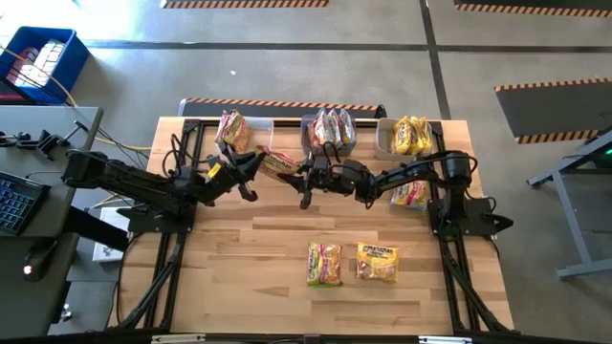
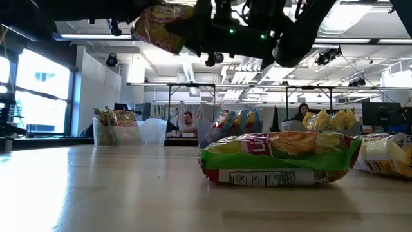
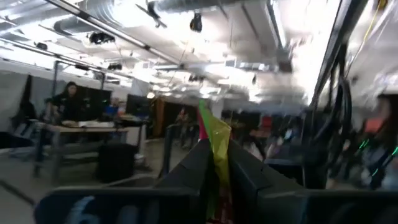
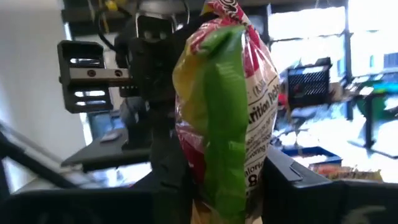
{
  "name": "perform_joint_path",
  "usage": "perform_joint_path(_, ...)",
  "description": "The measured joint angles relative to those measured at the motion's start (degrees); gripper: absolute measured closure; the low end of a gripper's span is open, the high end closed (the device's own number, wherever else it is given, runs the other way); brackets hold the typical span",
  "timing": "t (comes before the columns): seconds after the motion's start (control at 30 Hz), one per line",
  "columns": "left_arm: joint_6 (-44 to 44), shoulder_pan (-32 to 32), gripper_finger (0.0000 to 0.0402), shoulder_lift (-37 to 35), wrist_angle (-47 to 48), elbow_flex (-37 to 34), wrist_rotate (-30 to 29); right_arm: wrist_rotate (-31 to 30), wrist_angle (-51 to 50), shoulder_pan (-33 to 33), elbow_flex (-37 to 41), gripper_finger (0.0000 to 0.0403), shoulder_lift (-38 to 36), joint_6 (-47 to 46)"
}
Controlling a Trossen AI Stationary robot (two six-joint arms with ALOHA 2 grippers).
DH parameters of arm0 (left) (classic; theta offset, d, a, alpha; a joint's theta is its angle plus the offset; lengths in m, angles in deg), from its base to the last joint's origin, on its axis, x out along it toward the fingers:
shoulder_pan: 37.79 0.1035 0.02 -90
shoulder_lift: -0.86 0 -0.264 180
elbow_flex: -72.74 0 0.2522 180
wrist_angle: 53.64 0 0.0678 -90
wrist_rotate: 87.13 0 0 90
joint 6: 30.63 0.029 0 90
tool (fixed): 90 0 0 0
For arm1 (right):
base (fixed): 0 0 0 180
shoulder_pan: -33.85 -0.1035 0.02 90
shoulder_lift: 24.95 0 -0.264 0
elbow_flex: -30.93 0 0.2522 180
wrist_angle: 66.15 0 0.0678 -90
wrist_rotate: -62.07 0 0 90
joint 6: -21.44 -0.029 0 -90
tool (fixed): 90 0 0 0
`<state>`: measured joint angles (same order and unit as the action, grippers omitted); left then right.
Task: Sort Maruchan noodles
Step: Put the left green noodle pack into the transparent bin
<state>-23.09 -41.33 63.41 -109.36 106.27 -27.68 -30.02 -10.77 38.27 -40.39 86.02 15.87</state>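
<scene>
Pale wood planks make up the surface, and a drop onto it is your main risk. The clear bins run along the surface's upper edge in the high view, and each already holds noodle packets. Two loose packets lie at the lower middle of that view, and another lies at the right, beside the right arm's base.

The held packet, green, red and yellow, hangs in the air at the upper middle of the high view, between the two arms and well clear of the surface. The left fingers are pinched shut on one thin edge of it. The right fingers flank its body and look closed on the wrapper.

With both arms gripping, any pull apart could tear or stretch the slick plastic. If you let the left side go before the right grip is firm, the packet could slide out and fall short of its bin. A squeeze on the packet's middle may also crack the noodles.
</scene>
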Motion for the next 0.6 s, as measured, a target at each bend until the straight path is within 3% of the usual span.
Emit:
perform_joint_path(0.2, 2.0, -1.5, 0.0338, -8.0, 18.8, 0.2, -3.3, 6.6, -10.6, 2.4, 1.6, 0.0306, -4.2, -2.4)
perform_joint_path(0.43, -11.3, -1.8, 0.0313, -18.2, 66.3, 10.3, -0.5, 13.0, -32.3, 5.5, 1.7, 0.0307, -12.0, 1.2)
perform_joint_path(0.6, -17.3, -1.8, 0.029, -16.9, 87.0, 18.9, 5.6, 19.3, -47.2, 7.4, 0.3, 0.0308, -15.2, 3.2)
